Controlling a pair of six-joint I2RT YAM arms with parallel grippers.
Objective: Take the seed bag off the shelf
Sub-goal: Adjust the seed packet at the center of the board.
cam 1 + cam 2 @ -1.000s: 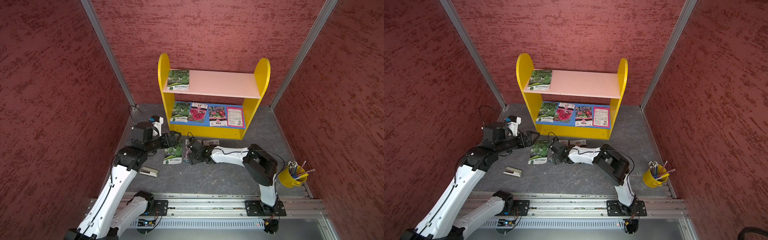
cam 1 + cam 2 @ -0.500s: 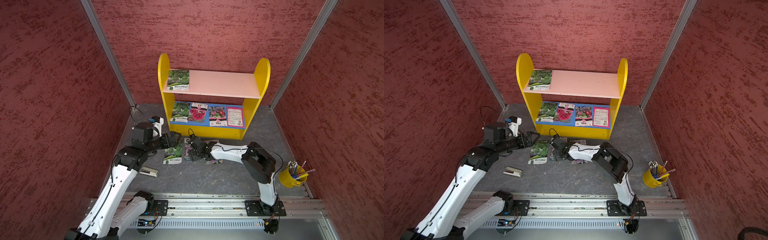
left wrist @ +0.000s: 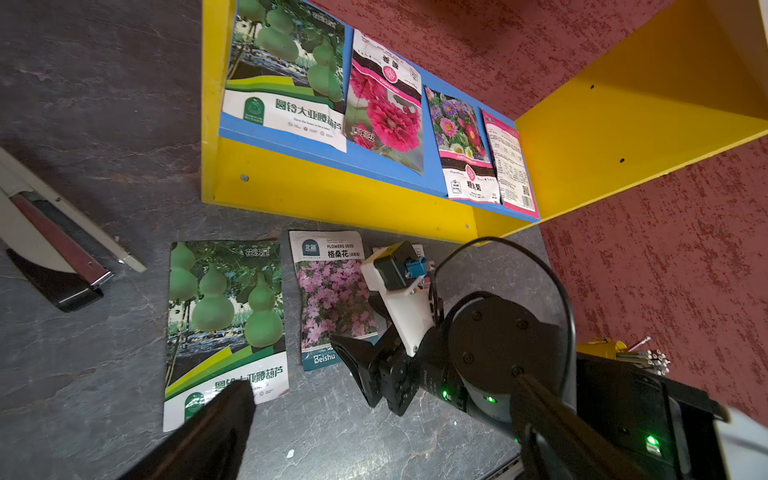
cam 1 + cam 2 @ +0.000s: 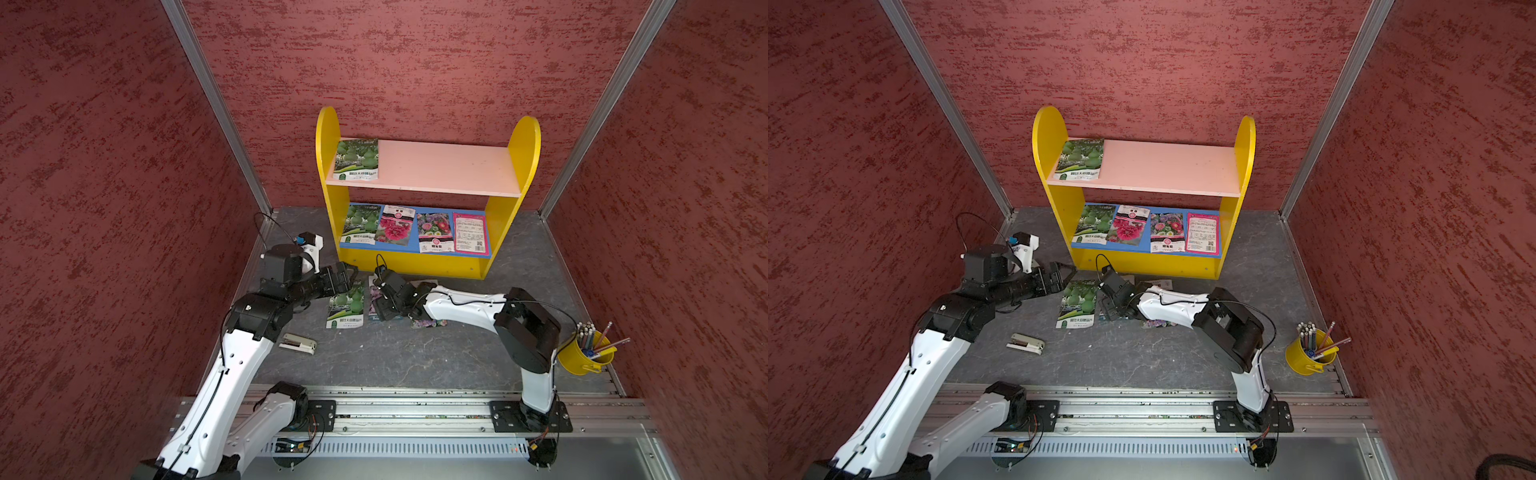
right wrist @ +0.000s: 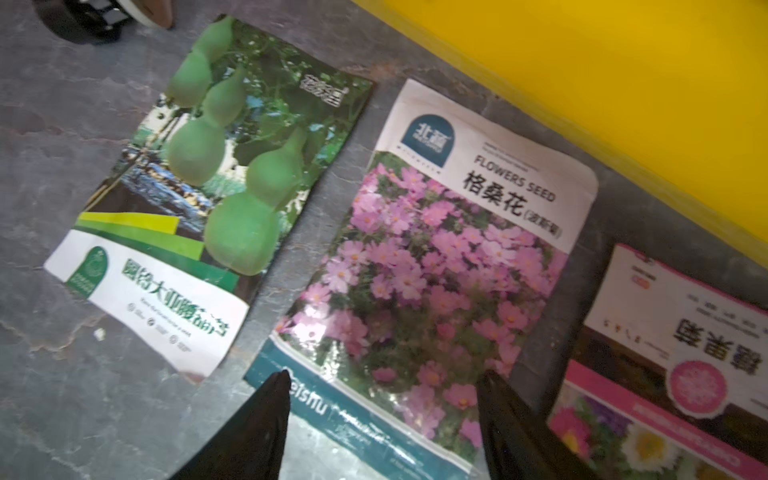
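The yellow shelf stands against the back wall. A gourd seed bag lies on its pink upper board. Several seed bags lie on its blue lower board, among them a gourd one and a red-flower one. On the floor in front lie a gourd bag and a pink-flower bag. My right gripper is open low over the pink-flower bag's bottom edge, one fingertip on each side. My left gripper hangs wide open and empty near the shelf's left foot.
A third floor bag lies partly under my right forearm. A stapler sits on the grey floor by my left arm. A yellow pencil cup stands at the right wall. Red walls close in three sides.
My right gripper has crept slightly left and toward the shelf over the floor bags. The left arm has not moved.
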